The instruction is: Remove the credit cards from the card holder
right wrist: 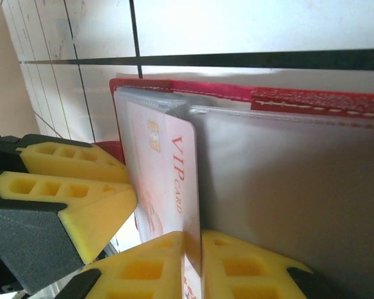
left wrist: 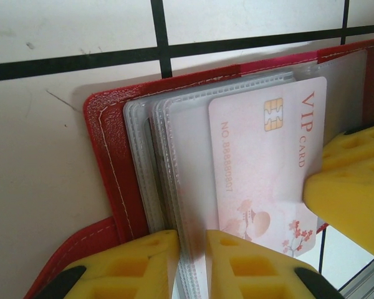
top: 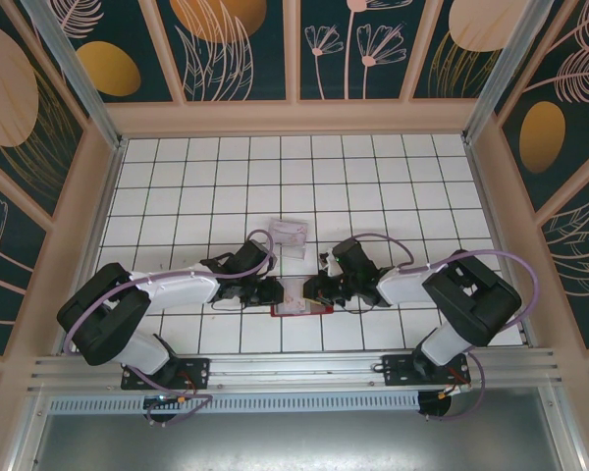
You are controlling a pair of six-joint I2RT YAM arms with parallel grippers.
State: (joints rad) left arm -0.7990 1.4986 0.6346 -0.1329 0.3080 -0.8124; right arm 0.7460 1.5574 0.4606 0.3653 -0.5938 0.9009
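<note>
Right gripper (right wrist: pixel 193 268) around card (right wrist: pixel 165 187) (in holder (right wrist: pixel 318 99))

You've got the card holder (top: pixel 301 308) lying open & flat on the tiles, near-centre of the table. It's red w/ pale stitching round the edge (left wrist: pixel 106 168). Its clear sleeves (left wrist: pixel 143 168) stack up in layers from the cover. On the top sleeve sits the VIP card (left wrist: pixel 262 168), pinkish-white w/ gold chip, printed no. & blossom art. How far it's out, can't tell.
</note>
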